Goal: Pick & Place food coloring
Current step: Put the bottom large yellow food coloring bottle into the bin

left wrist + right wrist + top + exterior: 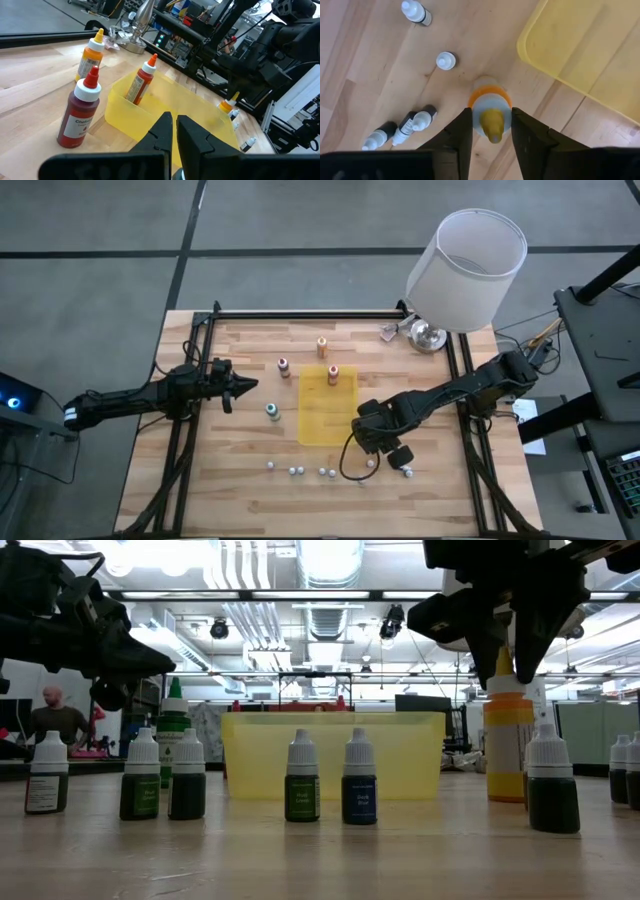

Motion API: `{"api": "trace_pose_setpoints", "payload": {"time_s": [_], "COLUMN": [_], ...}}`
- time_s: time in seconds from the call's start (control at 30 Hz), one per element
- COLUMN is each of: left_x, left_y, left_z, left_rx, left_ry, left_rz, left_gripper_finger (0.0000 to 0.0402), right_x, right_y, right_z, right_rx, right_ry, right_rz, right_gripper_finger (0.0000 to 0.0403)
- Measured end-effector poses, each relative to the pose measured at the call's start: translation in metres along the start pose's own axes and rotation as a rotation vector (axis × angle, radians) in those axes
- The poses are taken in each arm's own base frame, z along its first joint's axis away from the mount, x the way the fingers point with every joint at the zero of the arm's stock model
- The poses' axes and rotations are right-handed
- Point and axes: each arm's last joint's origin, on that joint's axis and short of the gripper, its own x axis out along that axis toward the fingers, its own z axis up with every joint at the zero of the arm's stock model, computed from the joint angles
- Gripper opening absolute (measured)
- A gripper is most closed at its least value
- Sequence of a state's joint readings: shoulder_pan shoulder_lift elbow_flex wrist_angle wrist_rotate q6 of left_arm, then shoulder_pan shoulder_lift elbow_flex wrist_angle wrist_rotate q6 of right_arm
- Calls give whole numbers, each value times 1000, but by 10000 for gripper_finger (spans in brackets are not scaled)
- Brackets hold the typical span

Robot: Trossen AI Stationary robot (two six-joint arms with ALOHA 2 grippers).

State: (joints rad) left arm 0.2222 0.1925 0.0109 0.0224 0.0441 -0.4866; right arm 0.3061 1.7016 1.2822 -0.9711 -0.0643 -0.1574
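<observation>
A yellow-tipped orange food coloring bottle (491,107) stands upright on the wooden table, just off the near right corner of the yellow tray (328,405). My right gripper (491,114) points down over it and is shut on its cap. An orange bottle (322,346), a dark red one (284,366) and a teal one (272,411) stand around the tray. A red bottle (140,82) stands inside it. My left gripper (174,125) waits shut at the table's left, touching nothing. My right gripper pinches the bottle's cap (504,116), just below the yellow tip, between its two fingers (462,131). The fingers come from above, pointing down. In the low view the bottle's base (508,795) rests on the table and the bottle stands upright.
Several small white-capped dark bottles (295,471) stand and lie along the near edge, some close to my right gripper (445,60). A lamp with a white shade (468,270) stands at the far right corner. A person (55,720) shows in the room behind.
</observation>
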Motion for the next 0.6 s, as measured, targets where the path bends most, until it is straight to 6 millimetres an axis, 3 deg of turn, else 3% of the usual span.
{"api": "trace_pose_setpoints", "payload": {"time_s": [0.33, 0.6], "left_x": [0, 0], "left_y": [0, 0], "left_z": [0, 0], "left_rx": [0, 0], "left_ry": [0, 0], "left_rz": [0, 0], "left_gripper_finger": [0, 0], "right_x": [-3, -40], "right_y": [0, -3], "right_z": [-1, -2], "right_rx": [12, 42], "right_ry": [-3, -22], "right_rz": [12, 8], "right_gripper_finger": [105, 104]}}
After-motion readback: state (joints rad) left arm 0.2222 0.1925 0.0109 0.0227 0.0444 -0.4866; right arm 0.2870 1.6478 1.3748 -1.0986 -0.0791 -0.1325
